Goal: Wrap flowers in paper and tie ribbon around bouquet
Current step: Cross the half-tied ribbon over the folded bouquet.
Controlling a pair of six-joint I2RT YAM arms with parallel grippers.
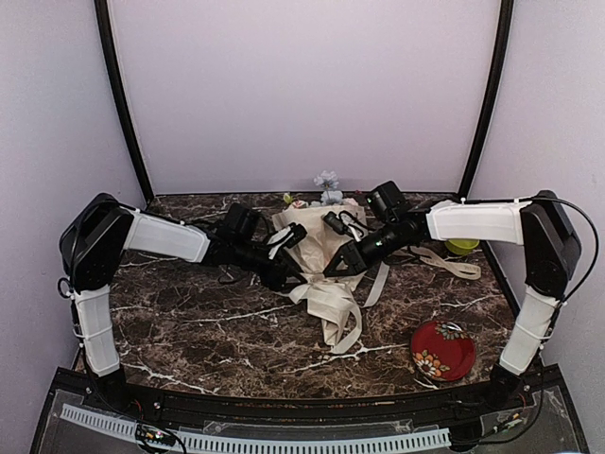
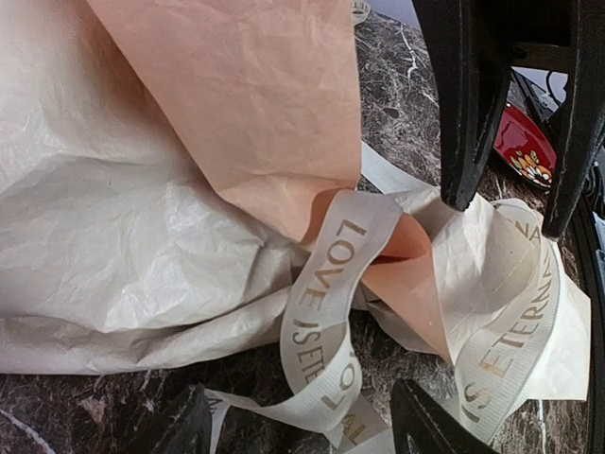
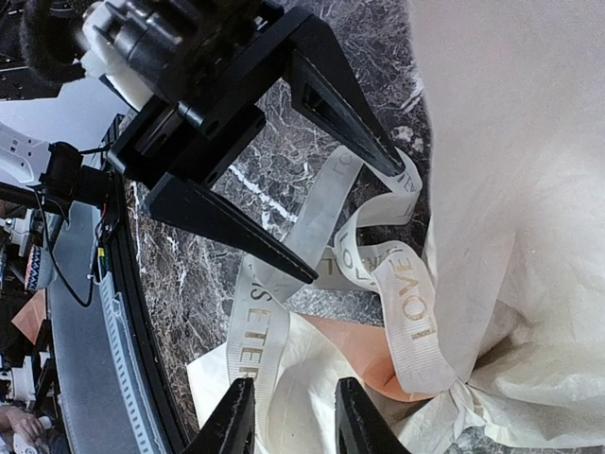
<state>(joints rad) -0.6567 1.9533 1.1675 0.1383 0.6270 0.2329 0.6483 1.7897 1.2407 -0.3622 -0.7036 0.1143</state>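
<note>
One bouquet (image 1: 317, 236) lay mid-worktop (image 1: 208, 331) toward the far edge, one ribbon (image 2: 326, 284) looped at its narrow end; one red plate (image 1: 442, 350) sat near the right near corner; both arms reached inward, forearms low; the left gripper (image 3: 357, 222) gaped wide over the ribbon, empty; the right gripper (image 2: 510, 218) stood partly parted, its hold impossible to tell.

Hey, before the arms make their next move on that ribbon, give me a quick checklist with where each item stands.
1. Paper wrapped around flowers: ok, blooms show at the wide end.
2. Ribbon finished in a knot: cannot tell, loops lie loose.
3. Left gripper open: ok.
4. Right gripper holding the ribbon: cannot tell.
5. Red plate apart from the ribbon: ok.
</note>
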